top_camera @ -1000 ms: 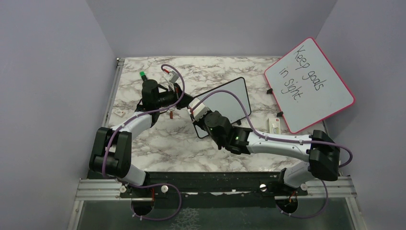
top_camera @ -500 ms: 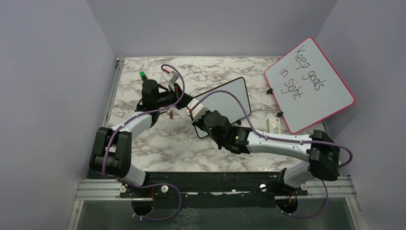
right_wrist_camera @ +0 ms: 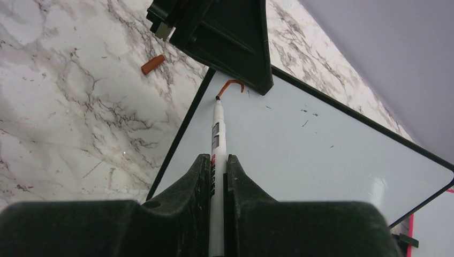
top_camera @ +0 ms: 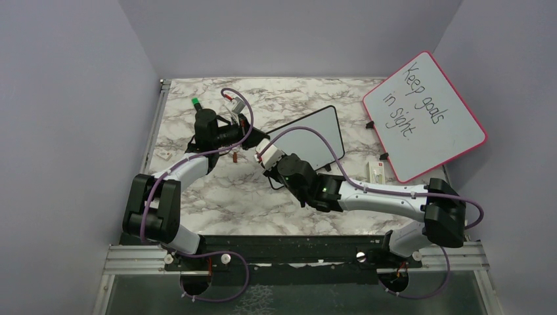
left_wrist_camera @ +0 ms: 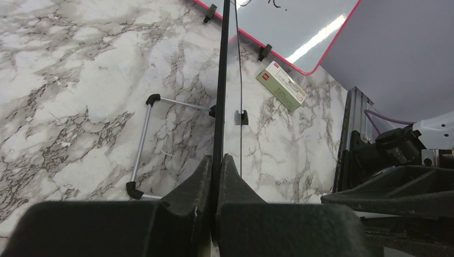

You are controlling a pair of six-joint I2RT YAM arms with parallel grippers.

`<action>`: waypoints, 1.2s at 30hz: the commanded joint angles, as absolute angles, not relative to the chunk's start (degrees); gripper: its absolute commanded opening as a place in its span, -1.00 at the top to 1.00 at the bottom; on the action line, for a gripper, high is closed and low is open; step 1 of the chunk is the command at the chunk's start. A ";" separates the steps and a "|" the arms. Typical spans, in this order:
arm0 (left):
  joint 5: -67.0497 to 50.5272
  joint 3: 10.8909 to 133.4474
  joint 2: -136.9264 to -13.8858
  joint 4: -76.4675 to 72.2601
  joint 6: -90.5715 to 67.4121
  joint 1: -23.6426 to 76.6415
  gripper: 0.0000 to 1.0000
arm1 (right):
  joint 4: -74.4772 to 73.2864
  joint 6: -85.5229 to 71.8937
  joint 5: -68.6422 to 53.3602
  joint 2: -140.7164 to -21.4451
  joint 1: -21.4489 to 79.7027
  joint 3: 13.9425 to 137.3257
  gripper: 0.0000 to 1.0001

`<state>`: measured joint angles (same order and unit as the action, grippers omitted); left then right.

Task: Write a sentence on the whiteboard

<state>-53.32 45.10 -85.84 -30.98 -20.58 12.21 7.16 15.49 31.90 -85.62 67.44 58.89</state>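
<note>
Whiteboard (top_camera: pixel 314 134) sits mid-counter, slightly toward far edge. I see left end effector (left_wrist_camera: pixel 217 160) clamped on its frame at left end. Right end effector (right_wrist_camera: pixel 217 163) clamped on marker (right_wrist_camera: pixel 217 126), tip touching board beside that grip. Sentence (right_wrist_camera: pixel 231 84): only one short reddish curved stroke. Orange cap (right_wrist_camera: pixel 152 64) lies on counter (right_wrist_camera: pixel 64 107) near board.

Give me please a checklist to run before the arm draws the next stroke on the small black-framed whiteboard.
1. Left gripper shut on the small black-framed white whiteboard's edge: ok.
2. Right gripper shut on the slim white marker: ok.
3. Marker tip at the short reddish curved stroke: ok.
4. Blank board surface beyond the stroke: ok.
5. Small orange cap lying off the board: ok.
6. Tip pressure: cannot tell.
</note>
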 commanded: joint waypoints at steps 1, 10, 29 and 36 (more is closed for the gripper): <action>-51.62 44.30 -87.72 -26.63 -19.04 12.73 1.00 | 5.15 14.94 34.33 -86.32 67.68 59.72 0.99; -51.60 44.38 -87.71 -26.60 -19.07 12.66 1.00 | 4.57 14.73 37.08 -85.53 67.68 58.97 0.99; -51.46 44.47 -87.80 -26.54 -19.09 12.68 1.00 | 0.09 11.91 31.59 -84.59 67.68 58.93 0.99; -51.59 44.56 -87.98 -26.46 -19.07 12.66 1.00 | 0.09 11.16 28.96 -84.81 67.68 59.63 0.99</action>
<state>-53.34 45.21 -86.06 -31.00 -20.69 12.12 1.61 12.45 31.90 -85.36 67.55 58.89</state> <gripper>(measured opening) 0.026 0.166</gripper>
